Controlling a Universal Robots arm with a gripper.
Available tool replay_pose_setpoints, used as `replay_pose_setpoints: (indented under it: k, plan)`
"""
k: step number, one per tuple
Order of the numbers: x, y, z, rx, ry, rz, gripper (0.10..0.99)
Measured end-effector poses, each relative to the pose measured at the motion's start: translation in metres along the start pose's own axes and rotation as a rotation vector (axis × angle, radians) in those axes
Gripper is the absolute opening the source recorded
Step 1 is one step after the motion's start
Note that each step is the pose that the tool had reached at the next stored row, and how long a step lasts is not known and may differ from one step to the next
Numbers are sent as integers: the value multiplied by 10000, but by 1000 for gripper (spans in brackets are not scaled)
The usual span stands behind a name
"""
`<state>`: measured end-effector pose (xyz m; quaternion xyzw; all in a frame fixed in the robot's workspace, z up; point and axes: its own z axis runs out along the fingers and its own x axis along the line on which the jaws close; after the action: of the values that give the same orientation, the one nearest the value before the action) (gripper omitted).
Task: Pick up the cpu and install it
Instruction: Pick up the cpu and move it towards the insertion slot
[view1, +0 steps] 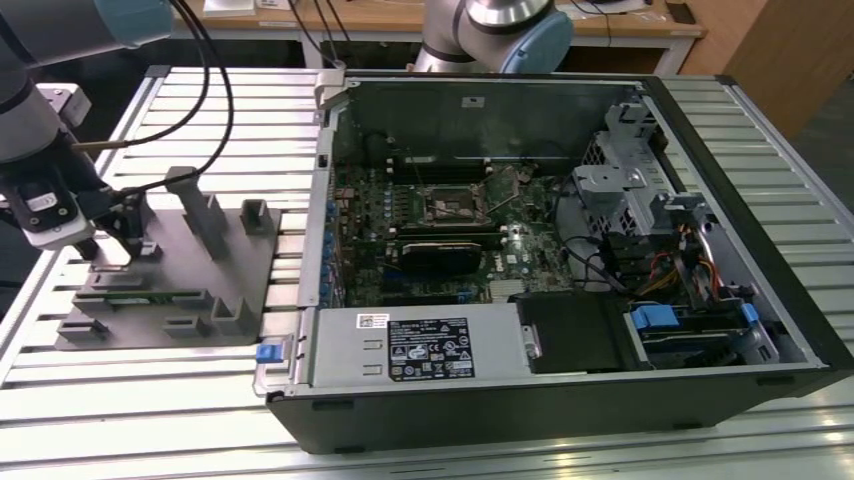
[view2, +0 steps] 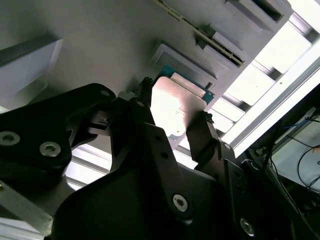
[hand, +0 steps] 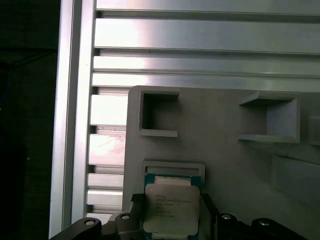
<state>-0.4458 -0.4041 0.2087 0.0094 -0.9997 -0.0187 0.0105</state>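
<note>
CPU (hand: 171, 207) sits within gripper (view2: 176, 100) at grey fixture (hand: 220, 165), hold impossible to confirm; uneven grip could tilt, drop it.

Slatted alu table (view1: 160, 400): fixture (view1: 174, 270), PC case (view1: 534, 420)

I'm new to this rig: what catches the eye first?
The open case dominates the exterior view's right. At the grey fixture on that view's left, the gripper is shut on the pale cpu, as both wrist views show.
</note>
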Motion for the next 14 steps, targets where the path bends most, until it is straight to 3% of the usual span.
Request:
replay_pose_setpoints:
  k: [14]
  plan:
    - [2,4,-104,-1,-1,0,529]
